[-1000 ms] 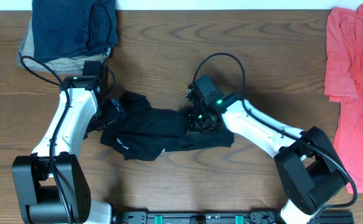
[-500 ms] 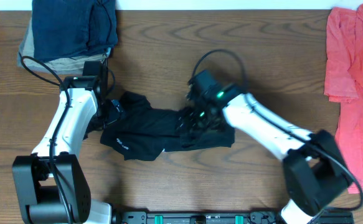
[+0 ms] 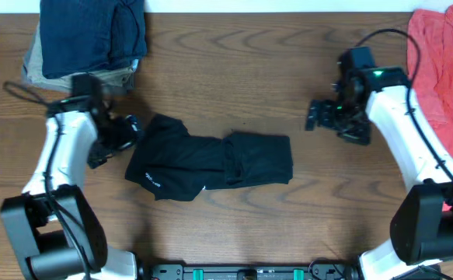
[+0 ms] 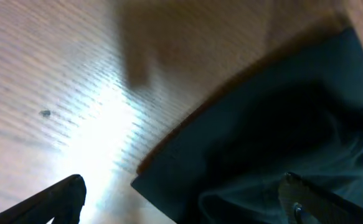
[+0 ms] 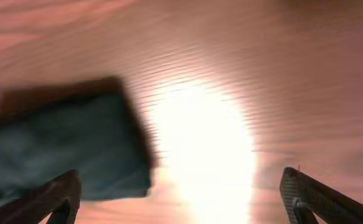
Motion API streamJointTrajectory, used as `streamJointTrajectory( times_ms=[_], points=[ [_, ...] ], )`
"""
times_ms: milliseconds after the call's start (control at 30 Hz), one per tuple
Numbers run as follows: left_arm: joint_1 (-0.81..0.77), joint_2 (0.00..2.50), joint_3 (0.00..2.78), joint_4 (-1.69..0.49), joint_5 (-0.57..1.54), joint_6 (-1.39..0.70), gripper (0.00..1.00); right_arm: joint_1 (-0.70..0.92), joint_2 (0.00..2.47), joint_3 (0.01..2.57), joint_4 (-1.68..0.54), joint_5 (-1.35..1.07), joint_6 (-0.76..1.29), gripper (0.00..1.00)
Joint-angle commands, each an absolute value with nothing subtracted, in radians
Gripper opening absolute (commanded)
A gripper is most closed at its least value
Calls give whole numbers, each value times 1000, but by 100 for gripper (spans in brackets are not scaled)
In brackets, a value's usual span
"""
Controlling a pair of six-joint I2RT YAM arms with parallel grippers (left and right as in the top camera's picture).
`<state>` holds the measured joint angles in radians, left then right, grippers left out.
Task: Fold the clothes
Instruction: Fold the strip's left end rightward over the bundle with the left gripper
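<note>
On bench, see shirt part-folded, lumpy. Note both jaws wide open, empty. Suggest pinching left edge at corners, lifting low, laying over evenly, smoothing.

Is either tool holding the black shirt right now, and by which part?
Nothing is held: left tool and right tool both stand open, the black T-shirt lying loose.

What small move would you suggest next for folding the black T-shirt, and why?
Probably lower the open left hand onto the nearby left edge of the black T-shirt and grip it: the shirt lies as a long strip, and the open right hand is farther off.
</note>
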<state>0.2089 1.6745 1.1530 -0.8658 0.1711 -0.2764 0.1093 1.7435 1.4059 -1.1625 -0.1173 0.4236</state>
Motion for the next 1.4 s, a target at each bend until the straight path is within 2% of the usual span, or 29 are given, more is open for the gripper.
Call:
streamJointTrajectory(
  times_ms=[0, 200, 667, 967, 1033, 1133, 1367],
  points=[
    [290, 1721, 1149, -870, 444, -85, 100, 57, 1736, 1411, -1167, -48, 406, 99],
    [326, 1789, 1149, -867, 506, -6, 100, 4, 1736, 1411, -1166, -49, 406, 99],
    [316, 1958, 1149, -867, 574, 88, 100, 3, 1736, 1411, -1163, -49, 406, 99],
    [216, 2020, 1149, -969, 655, 168, 99, 3, 1736, 1411, -1163, -49, 406, 99],
    [187, 2020, 1149, -979, 655, 168, 93, 3, 1736, 1411, -1163, -49, 406, 99],
    [152, 2020, 1149, -979, 655, 153, 78, 3, 1736, 1411, -1163, -49, 406, 99],
    [118, 2020, 1149, -979, 654, 145, 28, 3, 1736, 1411, -1163, -49, 406, 99]
  ],
)
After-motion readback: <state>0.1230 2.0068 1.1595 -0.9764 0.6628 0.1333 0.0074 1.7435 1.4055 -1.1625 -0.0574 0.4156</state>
